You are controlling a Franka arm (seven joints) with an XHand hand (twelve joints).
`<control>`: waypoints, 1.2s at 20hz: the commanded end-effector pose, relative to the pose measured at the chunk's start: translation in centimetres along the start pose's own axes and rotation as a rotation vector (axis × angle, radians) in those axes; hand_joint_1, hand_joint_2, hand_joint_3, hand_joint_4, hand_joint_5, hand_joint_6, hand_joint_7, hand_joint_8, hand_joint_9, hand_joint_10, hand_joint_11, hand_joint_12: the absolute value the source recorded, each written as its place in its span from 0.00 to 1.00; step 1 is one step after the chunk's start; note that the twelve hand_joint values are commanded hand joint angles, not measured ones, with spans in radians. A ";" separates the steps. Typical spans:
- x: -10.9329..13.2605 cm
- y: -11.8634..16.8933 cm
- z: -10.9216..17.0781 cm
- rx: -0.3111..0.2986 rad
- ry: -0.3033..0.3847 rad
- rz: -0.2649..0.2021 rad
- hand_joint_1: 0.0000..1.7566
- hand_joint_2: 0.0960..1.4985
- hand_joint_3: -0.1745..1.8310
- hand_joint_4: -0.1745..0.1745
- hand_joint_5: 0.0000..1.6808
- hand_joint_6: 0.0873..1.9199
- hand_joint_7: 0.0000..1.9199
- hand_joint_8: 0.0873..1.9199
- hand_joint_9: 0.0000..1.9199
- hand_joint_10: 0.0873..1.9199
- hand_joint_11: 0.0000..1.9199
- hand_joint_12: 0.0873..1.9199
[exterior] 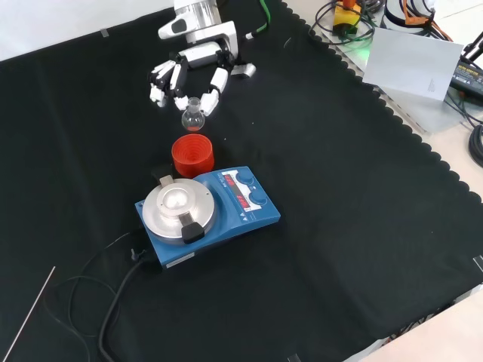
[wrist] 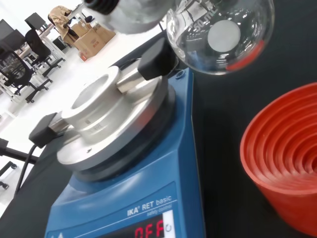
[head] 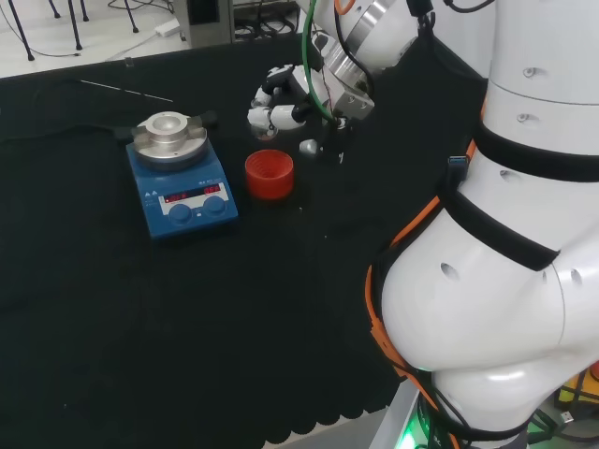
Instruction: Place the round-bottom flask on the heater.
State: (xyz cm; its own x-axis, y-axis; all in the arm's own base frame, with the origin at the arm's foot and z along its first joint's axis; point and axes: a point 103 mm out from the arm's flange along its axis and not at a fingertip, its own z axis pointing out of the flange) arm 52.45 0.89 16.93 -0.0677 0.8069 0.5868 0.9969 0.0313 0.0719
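Round-bottom flask (exterior: pixel 193 118) pinched by its neck in curled fingers of the robot hand (exterior: pixel 189 75), hanging above the red ribbed stand (exterior: pixel 192 156). Best carried level over the stand to the heater (exterior: pixel 204 209), then lowered straight into its round metal well (exterior: pixel 174 200).

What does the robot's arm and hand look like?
The arm is made of big, smooth white rounded links with black bands and orange trim at the joints. A green cable runs along it towards the wrist, which has a shiny silver ring. The hand has white fingers with black parts between them, shaped much like a person's hand.
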 end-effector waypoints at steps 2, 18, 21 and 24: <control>0.7 -0.3 -0.5 0.013 -0.002 -0.006 0.60 0.65 0.13 1.00 0.67 0.38 0.21 0.25 0.30 0.24 0.08 0.67; 6.1 5.5 0.3 0.053 0.007 -0.085 0.61 0.64 0.13 1.00 0.67 0.38 0.21 0.25 0.30 0.24 0.08 0.67; 7.0 6.7 0.9 0.064 0.007 -0.100 0.61 0.64 0.13 1.00 0.67 0.38 0.21 0.25 0.30 0.24 0.08 0.67; 8.0 7.7 1.6 0.080 0.005 -0.118 0.61 0.64 0.13 1.00 0.67 0.38 0.21 0.25 0.30 0.24 0.08 0.67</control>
State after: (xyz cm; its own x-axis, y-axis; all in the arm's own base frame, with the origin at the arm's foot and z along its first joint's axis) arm 58.24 5.65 21.07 -0.1569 0.7984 0.5814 0.9876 0.1241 0.0961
